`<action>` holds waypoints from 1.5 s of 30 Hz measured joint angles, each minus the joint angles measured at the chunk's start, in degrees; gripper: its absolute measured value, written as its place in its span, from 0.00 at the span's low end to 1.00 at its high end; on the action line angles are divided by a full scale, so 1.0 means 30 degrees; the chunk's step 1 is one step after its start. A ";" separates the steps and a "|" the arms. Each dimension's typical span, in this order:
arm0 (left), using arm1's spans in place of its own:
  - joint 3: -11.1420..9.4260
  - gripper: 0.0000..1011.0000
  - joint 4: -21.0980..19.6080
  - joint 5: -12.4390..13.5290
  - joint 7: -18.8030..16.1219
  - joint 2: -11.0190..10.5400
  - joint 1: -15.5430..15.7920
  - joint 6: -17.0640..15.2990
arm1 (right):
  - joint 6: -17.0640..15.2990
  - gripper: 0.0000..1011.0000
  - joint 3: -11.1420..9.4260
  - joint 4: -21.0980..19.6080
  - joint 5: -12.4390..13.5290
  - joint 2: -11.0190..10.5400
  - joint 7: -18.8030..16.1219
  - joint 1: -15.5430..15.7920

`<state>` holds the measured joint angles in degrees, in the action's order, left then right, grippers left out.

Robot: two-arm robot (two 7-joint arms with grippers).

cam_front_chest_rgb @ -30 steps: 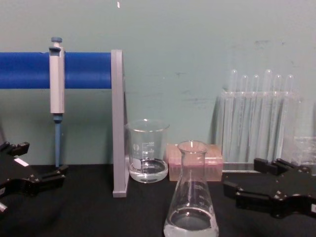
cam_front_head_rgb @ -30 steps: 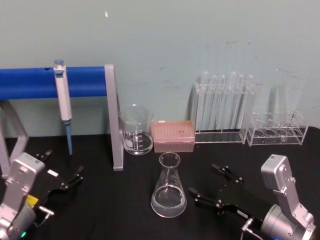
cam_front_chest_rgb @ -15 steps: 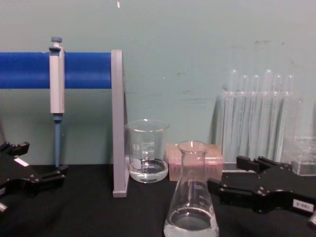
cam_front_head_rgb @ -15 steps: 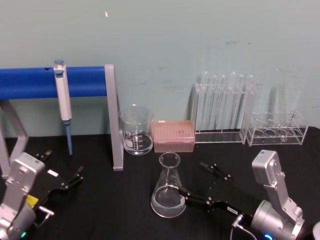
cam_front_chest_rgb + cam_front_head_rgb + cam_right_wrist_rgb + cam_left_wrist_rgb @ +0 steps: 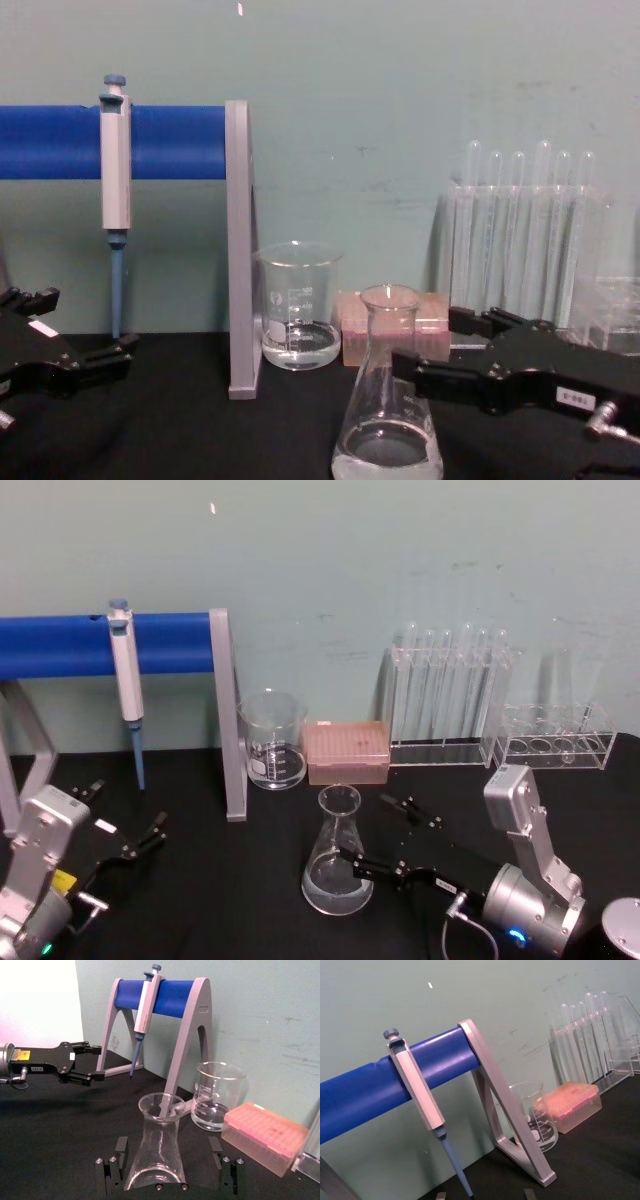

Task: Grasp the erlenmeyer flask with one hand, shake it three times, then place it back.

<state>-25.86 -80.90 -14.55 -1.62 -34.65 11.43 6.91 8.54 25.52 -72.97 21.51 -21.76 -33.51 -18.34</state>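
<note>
- Flask (image 5: pixel 338 865) stands upright on the black tabletop (image 5: pixel 225 890), mid-front, with a little clear liquid inside.
- Right gripper (image 5: pixel 364 829) is low at the flask's body; its fingers are spread, not yet around it, not clamped.
- Beaker (image 5: pixel 272 742) and pink box (image 5: pixel 346 751) are behind, near the back edge.
- Left gripper (image 5: pixel 128 806) is at the front-left corner, fingers spread, holding nothing.

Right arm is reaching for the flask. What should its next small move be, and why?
Probably move the open right gripper further left, onto the erlenmeyer flask. Its open fingers are not yet around the flask's lower cone, and the flask stands upright, not yet lifted. The left gripper sits parked at the left.
</note>
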 joint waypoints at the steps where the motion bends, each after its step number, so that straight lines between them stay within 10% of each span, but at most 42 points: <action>1: 0.0000 0.99 0.0000 0.0001 0.0000 0.0000 0.0001 0.0000 | 0.0009 0.99 0.0026 0.0087 0.0011 0.0042 -0.0052 -0.0077; 45: 0.0001 0.99 0.0000 0.0000 0.0000 0.0000 0.0001 0.0000 | 0.0537 0.99 0.0868 0.2531 0.0296 0.1036 -0.1325 -0.2159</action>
<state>-25.86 -80.90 -14.55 -1.62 -34.65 11.43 6.91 10.15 28.13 -65.38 22.40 -18.65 -37.48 -24.82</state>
